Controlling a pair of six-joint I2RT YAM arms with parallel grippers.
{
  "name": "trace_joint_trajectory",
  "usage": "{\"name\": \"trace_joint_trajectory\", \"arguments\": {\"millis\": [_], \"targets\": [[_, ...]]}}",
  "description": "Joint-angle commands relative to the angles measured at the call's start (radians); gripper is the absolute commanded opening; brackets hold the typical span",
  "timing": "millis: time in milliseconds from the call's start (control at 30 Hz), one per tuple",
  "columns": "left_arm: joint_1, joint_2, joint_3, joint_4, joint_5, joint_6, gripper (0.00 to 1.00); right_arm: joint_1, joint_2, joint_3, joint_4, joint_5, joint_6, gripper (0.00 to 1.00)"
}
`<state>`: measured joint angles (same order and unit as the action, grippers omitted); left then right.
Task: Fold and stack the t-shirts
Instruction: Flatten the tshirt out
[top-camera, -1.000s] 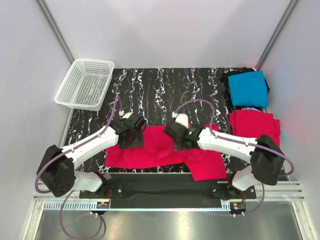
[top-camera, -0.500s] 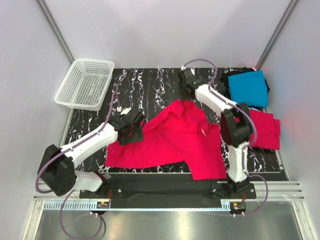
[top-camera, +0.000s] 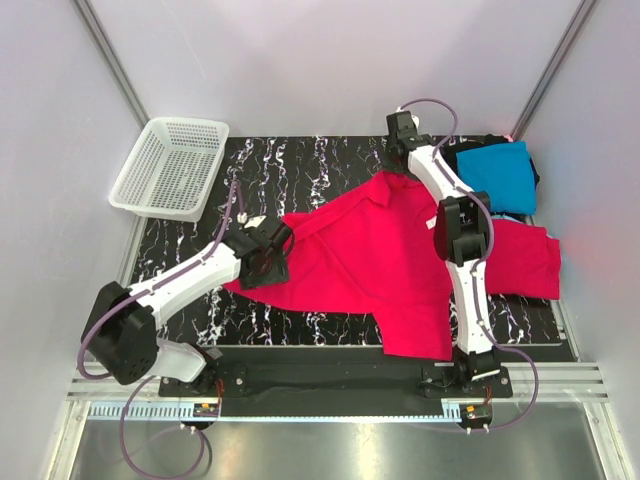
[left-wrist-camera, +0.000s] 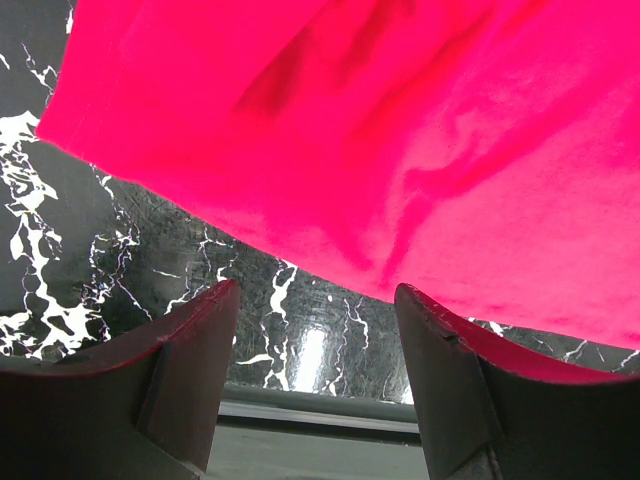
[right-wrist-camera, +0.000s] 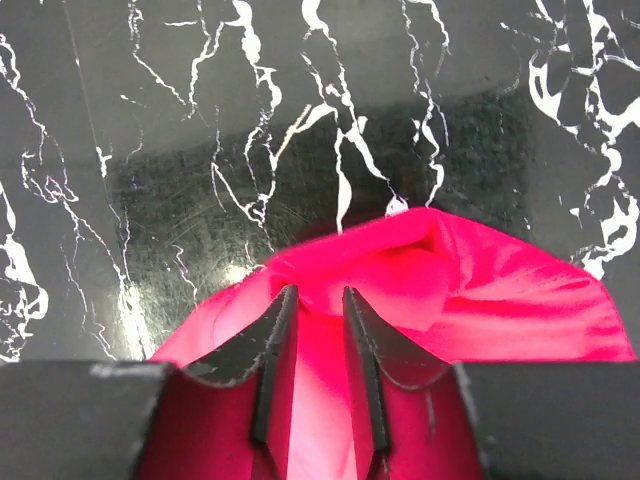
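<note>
Top view: red t-shirt (top-camera: 370, 255) is laid mid-frame on the table (top-camera: 300, 170), long axis running diagonally from lower left to upper right. The right gripper (top-camera: 397, 168) is parked on the upper-right tip and the left gripper (top-camera: 268, 258) sits at the left edge, so the cloth lies right of it. The left arm is judged nearer for the lower-left hem, the right for the far corner. Second red t-shirt (top-camera: 525, 262) is folded at right; blue t-shirt (top-camera: 495, 175) is folded upper right on the black t-shirt (top-camera: 468, 150). Basket (top-camera: 217, 165) is upper left, well apart

Left wrist view: jaws are held wide with nothing between them, only marble seen in the gap. The shirt edge fills the upper frame, just beyond the fingertips (left-wrist-camera: 195, 350), not touched

Right wrist view: jaws are set narrow with a ridge of red cloth in the gap. Whether it is actually pinched cannot be told. Cloth bunches at the fingers (right-wrist-camera: 275, 350), with bare table beyond

Surface: glossy dark marble, judged slippery for dragging cloth. Room: free table is left toward the top and left of the shirt, while the right side is crowded by the other shirts
</note>
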<state>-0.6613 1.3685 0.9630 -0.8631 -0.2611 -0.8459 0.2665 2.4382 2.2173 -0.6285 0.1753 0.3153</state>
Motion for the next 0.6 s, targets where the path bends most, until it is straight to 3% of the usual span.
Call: {"name": "trace_joint_trajectory", "arguments": {"millis": [0,233,433,567], "targets": [[0.005,0.027,0.026,0.024,-0.021,0.007,0.68,0.02,-0.08,0.003,-0.022,0.007,0.002,0.32],[0.014,0.026,-0.013,0.009,-0.144,-0.039,0.68,0.02,-0.367,-0.307,0.113,0.001,-0.005,0.39],[0.092,-0.042,-0.105,-0.02,-0.2,-0.179,0.67,0.02,-0.53,-0.413,0.07,-0.153,0.016,0.4],[0.098,-0.033,-0.107,-0.019,-0.219,-0.261,0.66,0.04,-0.657,-0.559,0.081,-0.172,0.024,0.39]]}}
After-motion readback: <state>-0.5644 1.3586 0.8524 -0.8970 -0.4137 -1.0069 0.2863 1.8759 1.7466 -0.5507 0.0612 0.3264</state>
